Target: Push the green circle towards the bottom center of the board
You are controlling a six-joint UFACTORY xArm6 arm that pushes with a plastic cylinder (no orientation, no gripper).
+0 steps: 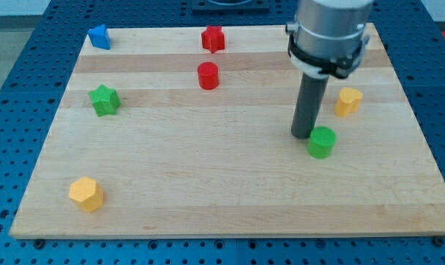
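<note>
The dark rod's tip (303, 135) touches the upper left side of the green circular block (322, 141), right of centre on the wooden table (208, 184). No gripper is fitted. A yellow block (348, 101) sits upper right.

blue block (99, 36), red star (213, 38), red cylinder (208, 75), green star (104, 100)

Bare board (230, 191) below green circle (322, 141)

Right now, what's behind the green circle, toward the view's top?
My tip stands directly behind the green circle, at its upper-left edge, apparently touching. The rod hides a strip of board behind it. Further up-right sits a yellow block, well apart.
</note>
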